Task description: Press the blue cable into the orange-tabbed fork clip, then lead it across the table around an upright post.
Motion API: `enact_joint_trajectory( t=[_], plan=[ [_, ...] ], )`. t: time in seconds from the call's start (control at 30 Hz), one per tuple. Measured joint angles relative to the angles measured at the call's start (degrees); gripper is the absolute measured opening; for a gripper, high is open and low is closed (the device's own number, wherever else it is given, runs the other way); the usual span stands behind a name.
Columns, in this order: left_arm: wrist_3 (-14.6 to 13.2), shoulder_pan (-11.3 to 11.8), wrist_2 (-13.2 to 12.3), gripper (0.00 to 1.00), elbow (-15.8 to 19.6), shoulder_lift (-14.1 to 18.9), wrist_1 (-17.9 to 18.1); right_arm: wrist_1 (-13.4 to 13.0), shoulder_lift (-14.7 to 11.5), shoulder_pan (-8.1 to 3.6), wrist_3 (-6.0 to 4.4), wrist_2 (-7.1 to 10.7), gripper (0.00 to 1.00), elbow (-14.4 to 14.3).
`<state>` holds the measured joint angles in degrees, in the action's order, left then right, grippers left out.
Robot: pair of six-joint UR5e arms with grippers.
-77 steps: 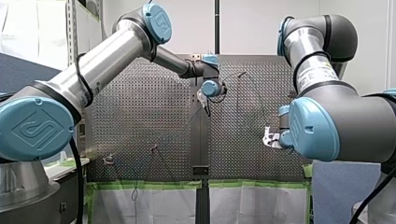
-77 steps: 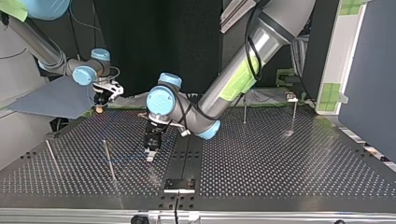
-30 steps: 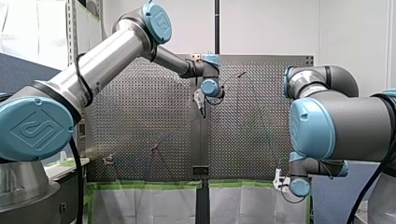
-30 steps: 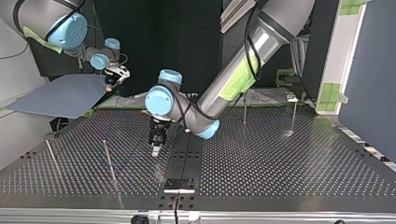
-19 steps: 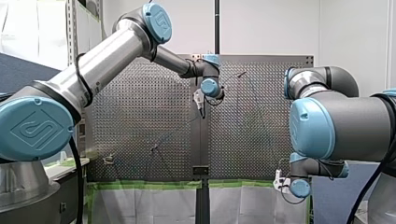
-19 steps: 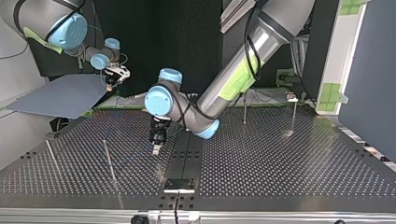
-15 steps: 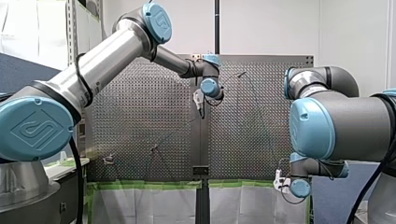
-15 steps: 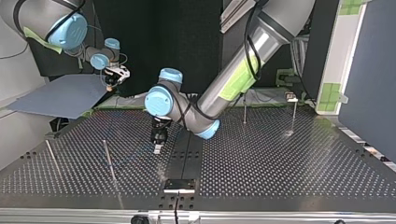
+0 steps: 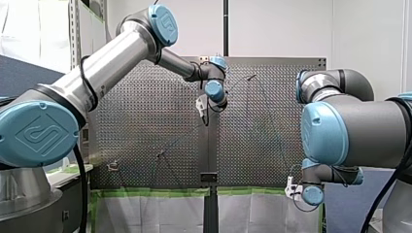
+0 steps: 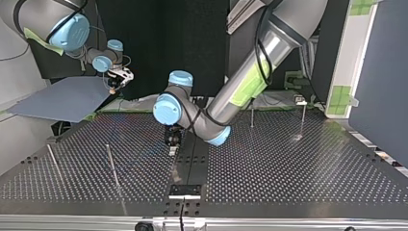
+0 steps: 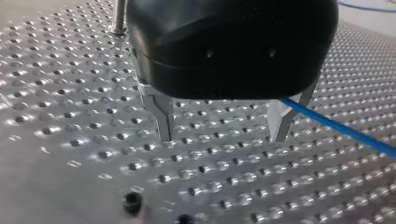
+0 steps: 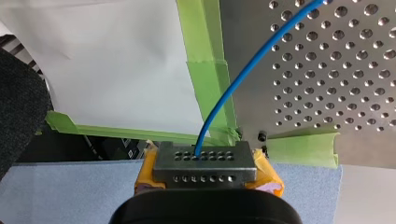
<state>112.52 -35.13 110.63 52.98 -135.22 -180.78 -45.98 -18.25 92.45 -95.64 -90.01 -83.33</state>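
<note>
Markings: one embossed emblem, no legible words or numbers.
A raised square emblem of angular strokes stands on the large blue joint cap (image 9: 36, 138) of my left arm, at the front view's near left. The same emblem shows again, smaller, on the blue cap (image 9: 164, 20) at that arm's elbow. On neither do the strokes resolve into letters that can be read. Nothing else in the front, top or wrist views carries print, a label, a number or a sign that can be read.
</note>
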Motion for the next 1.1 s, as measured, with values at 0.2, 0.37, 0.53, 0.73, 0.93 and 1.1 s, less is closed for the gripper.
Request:
enact_joint_trajectory(
  t=[0.2, 0.37, 0.53, 0.73, 0.93, 1.1],
  plan=[
    [2.6, 0.0, 0.0, 1.00, 0.0, 0.0, -3.0, 0.0, 0.0, -0.09, -0.04, 0.00, 0.00, 0.0],
    [4.1, 0.4, 0.7, 1.00, 0.0, 0.1, -5.3, 0.0, 0.0, -0.11, -0.24, 0.12, 0.00, 0.0],
    [4.6, 0.5, 0.8, 1.00, 0.0, 0.3, -7.9, 0.0, 0.0, -0.16, -0.27, 0.52, 0.00, 0.0],
    [4.6, 0.5, -0.2, 1.00, 0.0, 1.4, -10.9, 0.0, 0.0, -0.18, -0.27, 0.61, 0.00, 0.0],
    [4.6, 0.5, -1.3, 1.00, 0.0, 2.3, -13.8, 0.0, 0.1, -0.21, -0.27, 0.63, 0.00, 0.0],
    [4.5, 0.2, -2.3, 1.00, 0.1, 2.9, -14.8, 0.0, 0.1, -0.20, -0.32, 0.69, 0.00, 0.0]
  ],
)
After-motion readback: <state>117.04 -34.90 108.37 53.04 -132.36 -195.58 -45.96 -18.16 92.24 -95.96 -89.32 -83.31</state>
